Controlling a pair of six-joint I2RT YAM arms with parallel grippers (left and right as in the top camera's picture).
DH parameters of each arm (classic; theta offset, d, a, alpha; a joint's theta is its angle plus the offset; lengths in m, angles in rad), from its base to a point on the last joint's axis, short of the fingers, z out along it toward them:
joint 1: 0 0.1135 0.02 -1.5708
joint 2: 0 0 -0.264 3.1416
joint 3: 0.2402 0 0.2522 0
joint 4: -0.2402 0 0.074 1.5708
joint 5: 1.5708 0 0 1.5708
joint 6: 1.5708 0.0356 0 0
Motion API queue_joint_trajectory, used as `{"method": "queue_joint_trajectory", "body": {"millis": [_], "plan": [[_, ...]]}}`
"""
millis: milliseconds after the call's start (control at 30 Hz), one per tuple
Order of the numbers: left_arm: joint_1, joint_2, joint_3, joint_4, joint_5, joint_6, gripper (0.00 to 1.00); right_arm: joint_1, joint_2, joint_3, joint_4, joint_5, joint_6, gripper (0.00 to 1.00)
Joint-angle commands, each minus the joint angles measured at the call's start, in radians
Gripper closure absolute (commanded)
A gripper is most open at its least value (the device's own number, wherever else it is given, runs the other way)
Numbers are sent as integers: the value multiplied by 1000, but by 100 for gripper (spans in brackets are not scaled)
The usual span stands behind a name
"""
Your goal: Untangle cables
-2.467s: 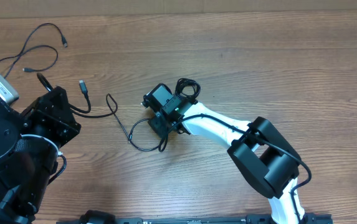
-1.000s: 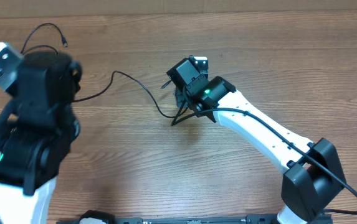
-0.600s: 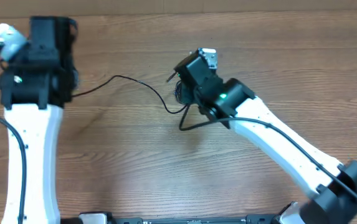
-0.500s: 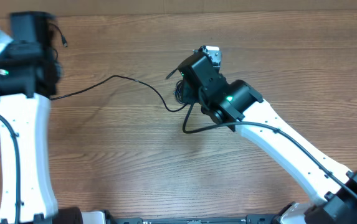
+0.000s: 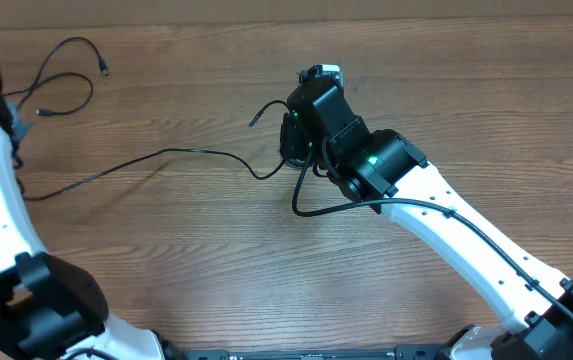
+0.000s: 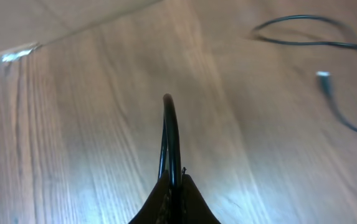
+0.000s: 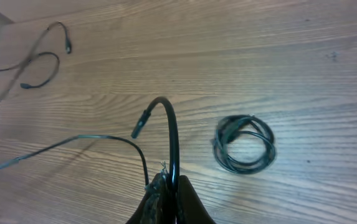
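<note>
Pinching cables (image 7: 174, 142) that arch up ahead, seemingly tight: left pincer (image 6: 173, 180), right pincer (image 7: 169, 182)

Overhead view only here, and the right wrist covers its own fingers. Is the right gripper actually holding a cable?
Observer: Yes. The right wrist view shows the right gripper shut on a black cable that arches up and ends in a plug.
Operator: And the left gripper? It is at my frame's edge.
Observer: The left wrist view shows the left gripper shut on a cable loop.
Operator: Any knot I cannot see?
Observer: A small coil lies on the table beside the right gripper, apart from its fingers.
</note>
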State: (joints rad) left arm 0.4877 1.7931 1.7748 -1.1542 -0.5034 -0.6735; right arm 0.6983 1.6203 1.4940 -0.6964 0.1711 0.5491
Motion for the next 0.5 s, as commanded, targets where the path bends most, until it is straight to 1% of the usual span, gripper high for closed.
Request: {"method": "queue_joint_trajectory", "body": {"millis": [0,100,233,367,467], "plan": [[52,66,19,0,3,-16,96,17,-16,18,35,-70,-8,96],[80,103,19,16,0,-41,96,37,-15,18,81,-127,-33,96],[140,118,19,100,-1,-40,95,79,-12,18,135,-133,-35,96],[172,118,19,135,5,-36,95,111,6,18,193,-134,-43,96],[187,118,19,149,6,-37,92,128,27,18,218,-139,-42,96]]}}
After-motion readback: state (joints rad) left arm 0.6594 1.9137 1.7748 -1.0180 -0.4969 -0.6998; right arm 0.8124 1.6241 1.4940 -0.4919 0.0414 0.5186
